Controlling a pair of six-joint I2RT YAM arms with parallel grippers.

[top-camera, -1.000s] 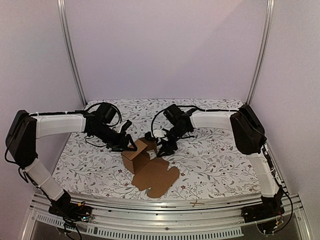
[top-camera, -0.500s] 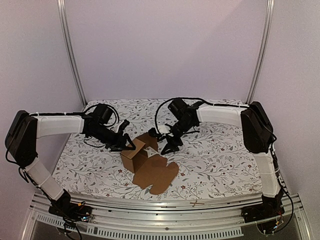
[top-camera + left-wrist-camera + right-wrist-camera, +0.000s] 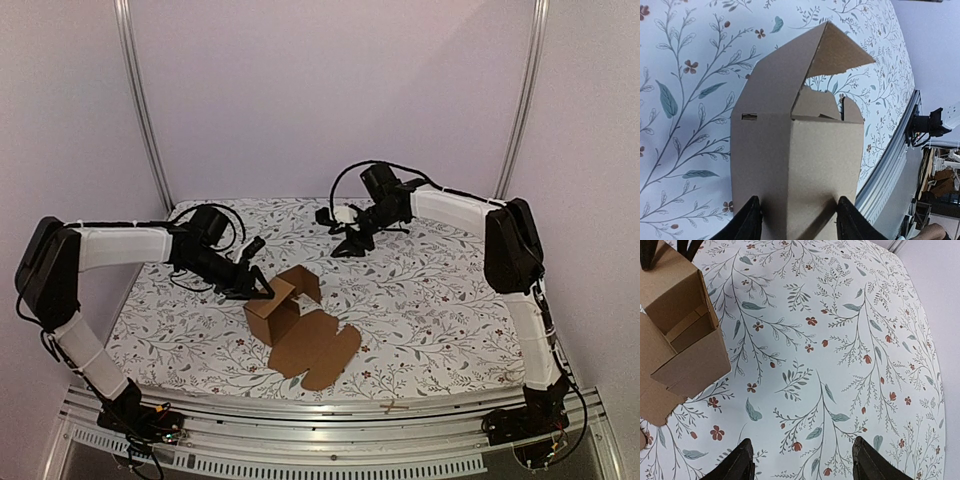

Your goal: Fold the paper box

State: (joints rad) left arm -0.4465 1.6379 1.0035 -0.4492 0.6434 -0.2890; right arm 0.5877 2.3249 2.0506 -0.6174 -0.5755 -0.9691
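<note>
The paper box [image 3: 292, 322] is brown cardboard, half formed. A small open carton [image 3: 270, 312] stands at mid-table with one flap [image 3: 307, 282] raised, and a flat panel [image 3: 318, 350] lies toward the near edge. My left gripper [image 3: 258, 288] is at the carton's left top. In the left wrist view its gripper [image 3: 800, 226] has both fingertips [image 3: 751, 222] bearing on the paper box [image 3: 805, 145], one on each side of a corner edge. My right gripper [image 3: 347, 242] hangs open over bare cloth behind the box. In its own view, the right gripper [image 3: 802, 464] holds nothing and the paper box [image 3: 682, 335] is at upper left.
The table carries a floral cloth [image 3: 440, 310]. A metal rail [image 3: 330, 412] with a small scrap [image 3: 395, 407] on it runs along the near edge. Upright frame posts [image 3: 140, 110] stand at the back corners, with plain walls behind.
The right arm has lifted off the box's right side and drawn back toward the far side of the table. The left gripper and the carton have barely shifted.
</note>
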